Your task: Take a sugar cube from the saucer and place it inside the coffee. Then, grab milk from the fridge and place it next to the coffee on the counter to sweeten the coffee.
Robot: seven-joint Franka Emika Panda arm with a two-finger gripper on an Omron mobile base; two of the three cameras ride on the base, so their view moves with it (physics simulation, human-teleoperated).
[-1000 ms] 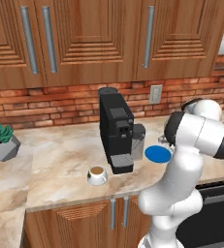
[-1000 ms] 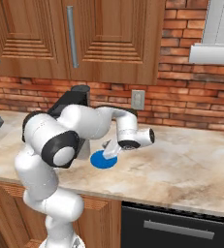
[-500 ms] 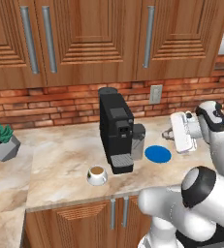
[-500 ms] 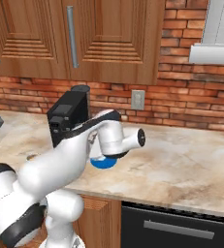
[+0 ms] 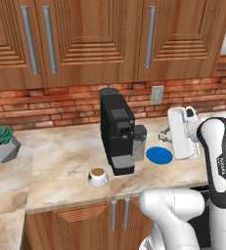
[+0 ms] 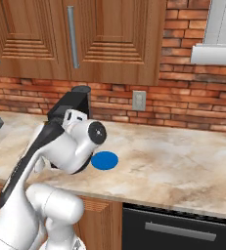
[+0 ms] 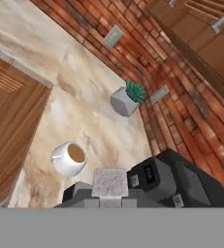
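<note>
Two small dark fingertips of the white arm's pincer are drawn together on a tiny white sugar cube, which sits clamped between them at the lower edge of the hand view. The cube is held in the air above the beige, brown-veined marble counter.

Above and to the left of it in the hand view stands the small, squat white cup of brown coffee, with the tall black coffee machine close on the right. In the left base view the cup stands just in front of the machine, at its left corner. The flat, round, bright blue saucer lies on the counter to the machine's right, well apart from the cup.

A green plant in an angular grey pot stands at the counter's far left, against the red brick wall. Brown wooden cabinets with steel bar handles hang above.
</note>
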